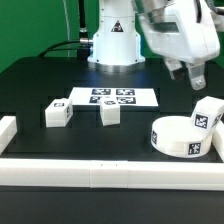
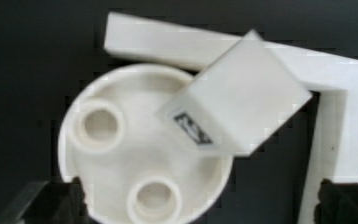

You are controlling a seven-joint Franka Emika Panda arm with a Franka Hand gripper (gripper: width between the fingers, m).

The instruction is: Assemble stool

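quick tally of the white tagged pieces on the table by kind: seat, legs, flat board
round seat: 1
legs: 3
marker board: 1
total: 5

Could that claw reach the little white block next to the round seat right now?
Probably yes. The gripper hangs open over the leg with nothing between them. The seat and the border rail sit close by, which might crowd the grip.
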